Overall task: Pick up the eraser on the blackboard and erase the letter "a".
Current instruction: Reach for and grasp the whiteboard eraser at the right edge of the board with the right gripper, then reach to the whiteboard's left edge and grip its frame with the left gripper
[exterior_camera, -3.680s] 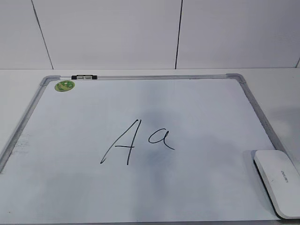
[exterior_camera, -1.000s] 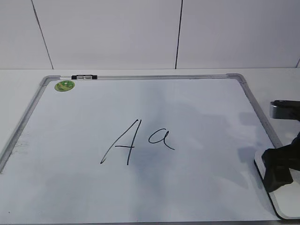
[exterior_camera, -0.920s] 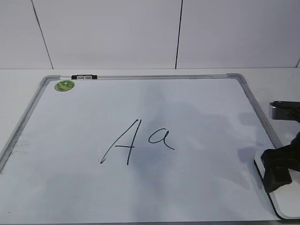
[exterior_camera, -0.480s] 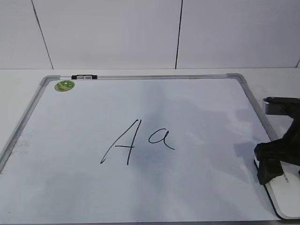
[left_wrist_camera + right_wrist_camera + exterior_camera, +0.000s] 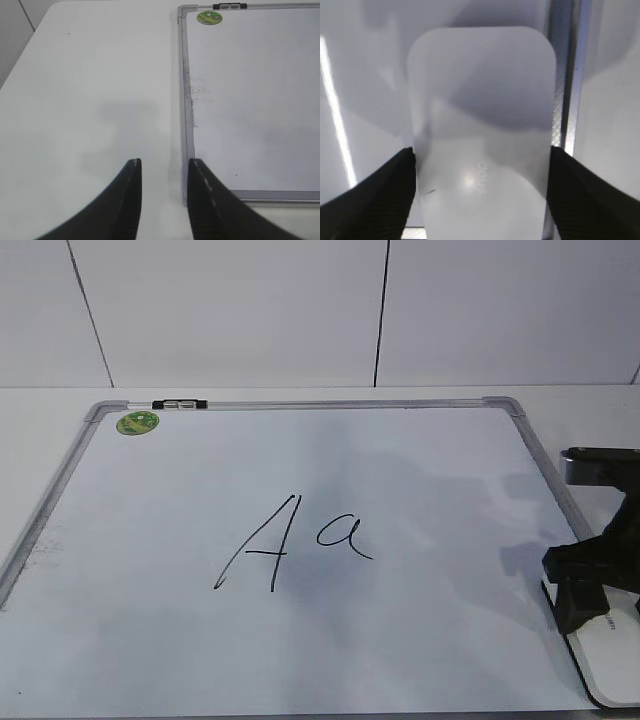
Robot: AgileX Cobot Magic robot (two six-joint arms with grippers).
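Observation:
The white eraser [image 5: 612,665] lies on the blackboard [image 5: 420,480] at its near right corner. In the right wrist view the eraser [image 5: 480,95] fills the middle. My right gripper [image 5: 482,156] is open and straddles it, one black finger close against each long side. In the exterior view my right gripper [image 5: 580,605] sits low over the eraser. The small letter "a" [image 5: 343,537] is at the board's middle, right of the taller "A" [image 5: 262,555]. My left gripper [image 5: 164,162] is open and empty over the table, beside the board's near left corner [image 5: 186,197].
A green sticker [image 5: 137,422] and a black-and-silver clip [image 5: 179,404] sit at the board's far left corner. The silver frame [image 5: 567,75] runs just right of the eraser. White table surrounds the board, and a white wall stands behind.
Over several seconds my right gripper came in from the right and lowered over the eraser. In the last half second nothing has visibly moved.

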